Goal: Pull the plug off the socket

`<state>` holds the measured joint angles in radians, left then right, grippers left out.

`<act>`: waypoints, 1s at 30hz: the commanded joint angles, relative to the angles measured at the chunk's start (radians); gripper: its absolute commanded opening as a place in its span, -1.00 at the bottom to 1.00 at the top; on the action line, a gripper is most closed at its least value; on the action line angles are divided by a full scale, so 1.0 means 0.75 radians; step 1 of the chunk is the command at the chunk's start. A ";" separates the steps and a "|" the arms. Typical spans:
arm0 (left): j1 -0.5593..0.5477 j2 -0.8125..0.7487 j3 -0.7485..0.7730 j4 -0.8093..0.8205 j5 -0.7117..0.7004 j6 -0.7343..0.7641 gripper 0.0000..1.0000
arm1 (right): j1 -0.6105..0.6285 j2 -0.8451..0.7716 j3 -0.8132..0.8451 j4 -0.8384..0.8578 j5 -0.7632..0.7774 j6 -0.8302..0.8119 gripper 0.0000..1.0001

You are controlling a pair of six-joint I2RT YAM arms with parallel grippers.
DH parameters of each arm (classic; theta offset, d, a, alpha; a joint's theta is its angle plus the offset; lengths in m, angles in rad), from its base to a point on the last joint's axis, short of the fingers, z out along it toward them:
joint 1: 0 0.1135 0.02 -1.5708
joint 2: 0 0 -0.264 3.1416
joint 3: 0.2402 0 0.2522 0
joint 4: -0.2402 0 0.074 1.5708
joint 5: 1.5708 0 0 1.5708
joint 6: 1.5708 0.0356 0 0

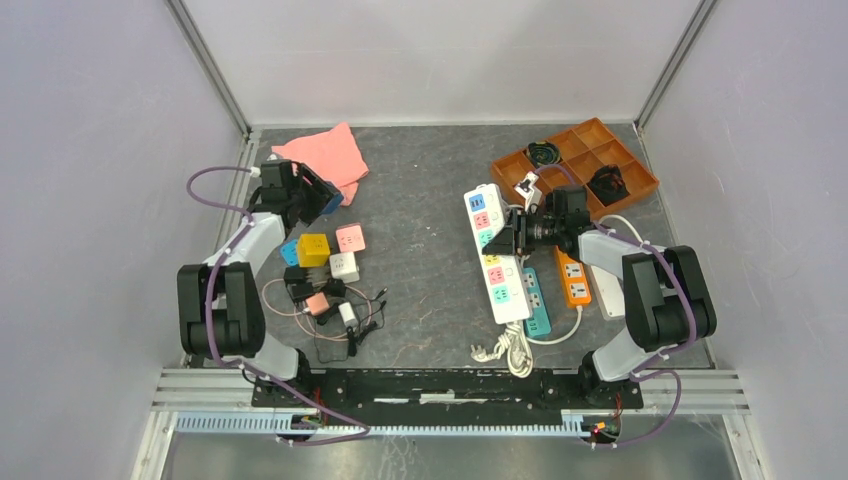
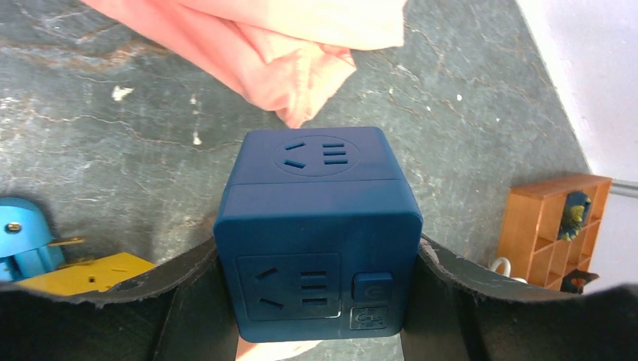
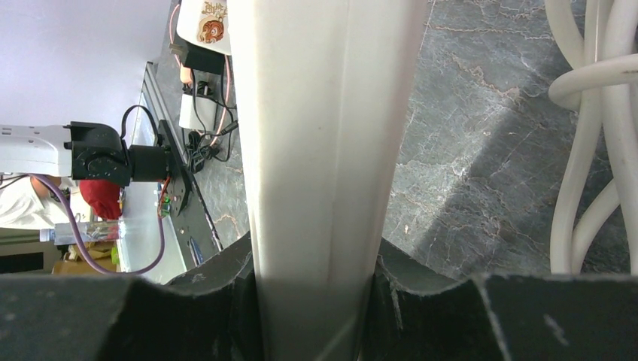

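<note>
Right gripper (image 3: pixel 312 284) jaws clench the white socket (image 3: pixel 323 113) across its middle, right of centre; left gripper (image 2: pixel 320 301) grasps the blue cube plug (image 2: pixel 320 218) beside the pink cloth (image 2: pixel 286 53), well apart from the socket. Pulling-off looks done; next calls for lowering the plug

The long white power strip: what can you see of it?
The long white power strip looks like glossy plastic, with a row of outlet faces coloured blue, pink and green. It stretches front to back on the dark table, beside a shorter teal strip, its white cord bundled at the near end. The right claw is shut on its middle.
</note>
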<state>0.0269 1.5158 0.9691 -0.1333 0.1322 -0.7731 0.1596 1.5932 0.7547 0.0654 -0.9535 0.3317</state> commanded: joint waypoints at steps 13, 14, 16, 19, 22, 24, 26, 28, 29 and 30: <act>0.056 0.114 0.060 0.002 0.010 -0.002 -0.64 | -0.003 0.010 -0.018 0.091 0.007 -0.177 -1.00; 0.057 0.126 0.063 -0.006 0.012 0.001 -0.64 | -0.004 0.012 -0.018 0.090 0.007 -0.178 -1.00; 0.059 0.147 0.062 -0.007 0.016 0.007 -0.61 | -0.004 0.014 -0.018 0.091 0.007 -0.178 -1.00; 0.064 0.169 0.065 -0.010 0.023 0.008 -0.55 | -0.004 0.015 -0.019 0.091 0.005 -0.178 -1.00; 0.063 0.179 0.064 -0.011 0.027 0.010 -0.51 | -0.004 0.015 -0.018 0.091 0.007 -0.178 -1.00; 0.065 0.181 0.063 -0.011 0.021 0.014 -0.49 | -0.003 0.012 -0.018 0.090 0.007 -0.178 -1.00; 0.067 0.184 0.061 -0.015 0.017 0.016 -0.47 | -0.004 0.012 -0.018 0.091 0.007 -0.179 -1.00; 0.068 0.187 0.060 -0.018 0.011 0.015 -0.43 | -0.003 0.011 -0.018 0.089 0.009 -0.179 -1.00; 0.068 0.190 0.063 -0.025 0.010 0.014 -0.41 | -0.003 0.011 -0.018 0.089 0.009 -0.180 -1.00; 0.068 0.190 0.064 -0.030 0.009 0.016 -0.40 | -0.004 0.012 -0.018 0.089 0.009 -0.180 -1.00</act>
<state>0.0692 1.6520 0.9737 -0.1627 0.1345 -0.7719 0.1596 1.5986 0.7547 0.0692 -0.9596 0.3317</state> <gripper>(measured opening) 0.685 0.408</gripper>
